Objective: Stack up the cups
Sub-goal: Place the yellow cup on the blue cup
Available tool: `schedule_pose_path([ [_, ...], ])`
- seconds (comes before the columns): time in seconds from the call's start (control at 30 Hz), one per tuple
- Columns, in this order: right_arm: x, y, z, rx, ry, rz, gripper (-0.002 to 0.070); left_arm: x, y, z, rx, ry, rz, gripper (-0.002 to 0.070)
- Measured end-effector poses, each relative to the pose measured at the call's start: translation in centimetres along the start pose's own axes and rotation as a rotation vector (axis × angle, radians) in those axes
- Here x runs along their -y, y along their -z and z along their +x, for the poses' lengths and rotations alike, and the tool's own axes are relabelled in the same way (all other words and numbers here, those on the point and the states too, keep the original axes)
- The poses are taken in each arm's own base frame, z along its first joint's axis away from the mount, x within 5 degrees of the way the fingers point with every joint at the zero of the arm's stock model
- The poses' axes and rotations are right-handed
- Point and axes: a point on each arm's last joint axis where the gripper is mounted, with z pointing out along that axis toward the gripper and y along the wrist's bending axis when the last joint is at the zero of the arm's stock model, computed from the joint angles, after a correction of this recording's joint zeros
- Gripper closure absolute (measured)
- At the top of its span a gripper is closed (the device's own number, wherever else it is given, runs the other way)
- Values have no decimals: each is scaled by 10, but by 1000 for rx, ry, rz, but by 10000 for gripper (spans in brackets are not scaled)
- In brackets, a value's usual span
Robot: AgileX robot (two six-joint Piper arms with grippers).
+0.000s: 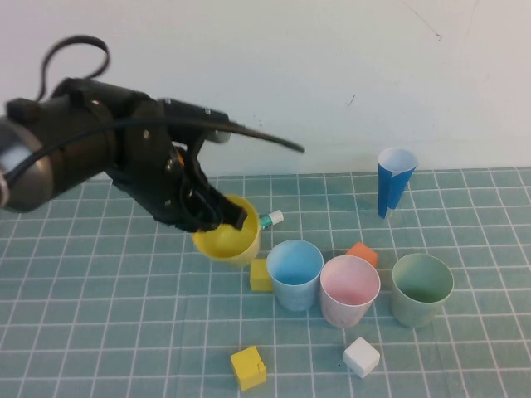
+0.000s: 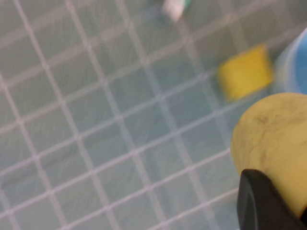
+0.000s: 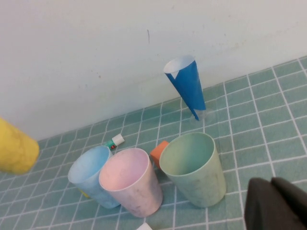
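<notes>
The yellow cup (image 1: 226, 241) is seen as smooth matt plastic, faintly scuffed with grey marks on its outer wall. The light blue cup (image 1: 294, 274), pink cup (image 1: 349, 290) and pale green cup (image 1: 422, 288) show the same matt plastic, the pink one lightly smudged near its base. The blue-and-white cone (image 1: 393, 180) looks like thin folded paper. The table (image 1: 99, 332) is covered by a matt green gridded mat. The left end effector (image 1: 236, 217) is made of dull black plastic.

blue-and-white paper cone (image 1: 393, 180), yellow blocks (image 1: 248, 367), orange block (image 1: 362, 253), white block (image 1: 362, 356)
</notes>
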Motion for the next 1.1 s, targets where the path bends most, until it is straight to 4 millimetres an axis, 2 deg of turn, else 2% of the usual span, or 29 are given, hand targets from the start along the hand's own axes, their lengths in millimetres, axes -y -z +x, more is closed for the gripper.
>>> schedule_pose_path([
  [0.1,0,0,0,0,4,0,678,6,15,-6,74,15,62,670],
  [0.2,0,0,0,0,8,0,678,11,16,-12,94,21,123,670],
  [0.3,0,0,0,0,8,0,678,14,7,-18,87,33,152,670],
  [0.43,0,0,0,0,10,0,678,17,-15,-22,50,27,158,670],
  [0.7,0,0,0,0,20,-1,678,35,-54,-19,-5,-3,172,670],
  [0.8,0,0,0,0,20,-1,678,38,-62,-19,-1,-7,172,670],
  [1.1,0,0,0,-1,22,-2,678,39,-69,-28,20,-11,170,670],
])
